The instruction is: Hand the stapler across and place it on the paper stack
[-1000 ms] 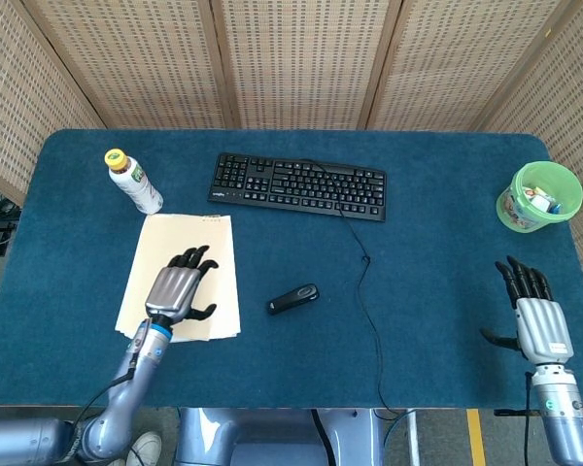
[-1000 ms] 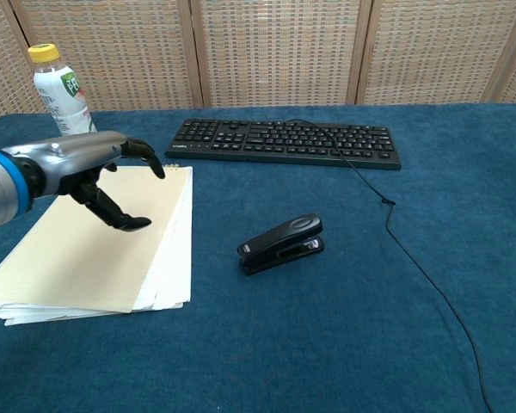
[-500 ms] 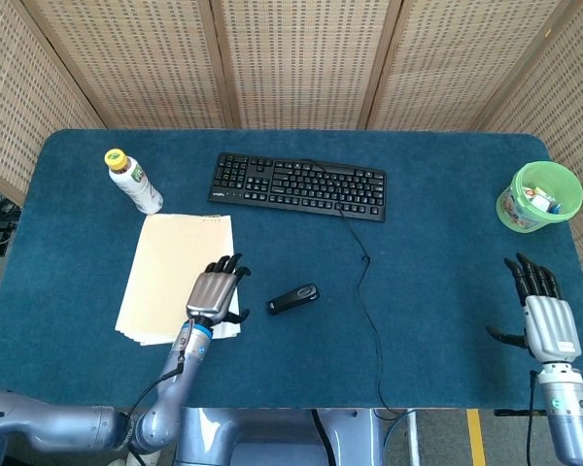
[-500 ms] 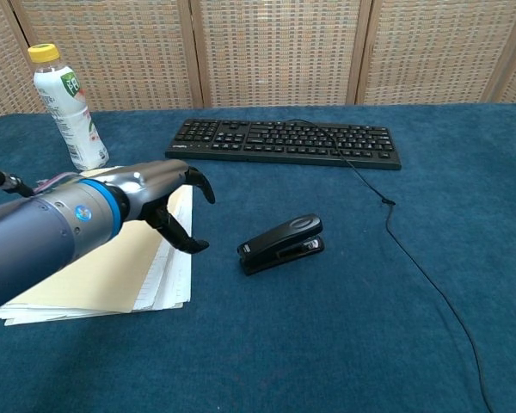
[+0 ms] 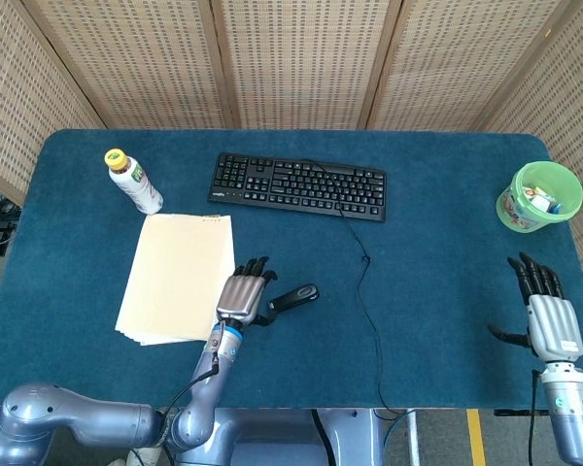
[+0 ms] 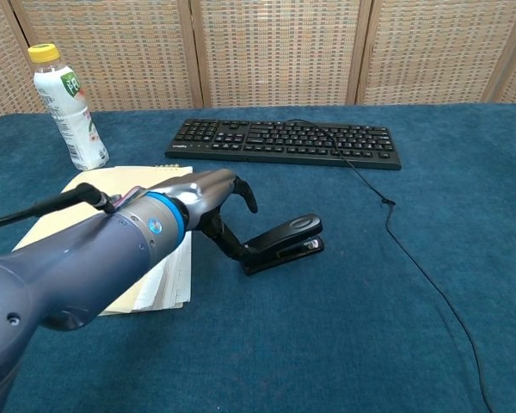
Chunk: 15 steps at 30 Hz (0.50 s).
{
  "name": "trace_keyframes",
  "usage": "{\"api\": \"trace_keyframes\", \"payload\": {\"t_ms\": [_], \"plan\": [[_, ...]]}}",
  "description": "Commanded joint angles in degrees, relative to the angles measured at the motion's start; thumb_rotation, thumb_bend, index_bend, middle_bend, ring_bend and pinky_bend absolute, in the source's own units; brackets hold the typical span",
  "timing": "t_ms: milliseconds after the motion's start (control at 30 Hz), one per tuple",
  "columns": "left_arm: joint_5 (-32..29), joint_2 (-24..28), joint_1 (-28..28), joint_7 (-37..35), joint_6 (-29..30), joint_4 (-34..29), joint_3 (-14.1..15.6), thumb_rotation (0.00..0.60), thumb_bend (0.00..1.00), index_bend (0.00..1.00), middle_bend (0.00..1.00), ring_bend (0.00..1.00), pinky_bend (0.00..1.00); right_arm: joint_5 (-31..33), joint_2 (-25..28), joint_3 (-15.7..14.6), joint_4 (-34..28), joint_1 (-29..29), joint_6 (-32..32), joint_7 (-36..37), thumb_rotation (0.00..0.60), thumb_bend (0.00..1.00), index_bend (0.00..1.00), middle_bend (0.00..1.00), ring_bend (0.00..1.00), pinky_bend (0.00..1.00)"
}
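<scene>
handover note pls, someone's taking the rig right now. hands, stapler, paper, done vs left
Left hand: fingers apart, right at the stapler's left end; a grasp is not visible, and actual contact is unclear.
Right hand: fingers spread, holding nothing, at the table's right edge, far from the stapler.
The stapler lies flat on the blue table, right of the paper stack and apart from it, in front of the keyboard.
Done: only the approach to the stapler.
Left: grasp, lift, pass between hands, set it on the paper stack.
</scene>
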Motion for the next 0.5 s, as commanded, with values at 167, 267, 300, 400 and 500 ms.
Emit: {"api": "trace_keyframes", "payload": {"t_ms": [167, 267, 300, 400, 500], "plan": [[-1.0, -2.9, -1.8, 0.1, -0.6, 3.8, -0.9, 0.6, 0.3, 0.27, 0.07, 0.07, 0.13, 0.1, 0.3, 0.4, 0.1, -0.2, -0.4, 0.7, 0.6, 0.13, 0.06, 0.0, 0.0, 0.0], [-1.2, -3.9, -2.4, -0.1, -1.1, 5.3, -1.3, 0.6, 0.3, 0.27, 0.07, 0.07, 0.13, 0.1, 0.5, 0.6, 0.0, -0.3, -0.6, 1.2, 0.6, 0.13, 0.06, 0.0, 0.0, 0.0], [-1.2, -4.2, -2.5, -0.2, -1.2, 5.7, -1.4, 0.6, 0.3, 0.27, 0.08, 0.07, 0.13, 0.1, 0.5, 0.6, 0.0, -0.4, -0.6, 1.3, 0.6, 0.13, 0.06, 0.0, 0.0, 0.0], [-1.4, -5.1, -3.1, -0.3, -1.7, 7.3, -1.8, 0.6, 0.3, 0.27, 0.08, 0.07, 0.13, 0.0, 0.7, 0.7, -0.1, -0.5, -0.7, 1.6, 0.6, 0.13, 0.06, 0.0, 0.0, 0.0], [-1.8, -6.3, -3.8, -0.3, -2.4, 9.1, -2.2, 0.6, 0.3, 0.29, 0.08, 0.07, 0.14, -0.1, 0.9, 0.8, -0.1, -0.6, -0.7, 2.0, 0.6, 0.13, 0.06, 0.0, 0.0, 0.0]]}}
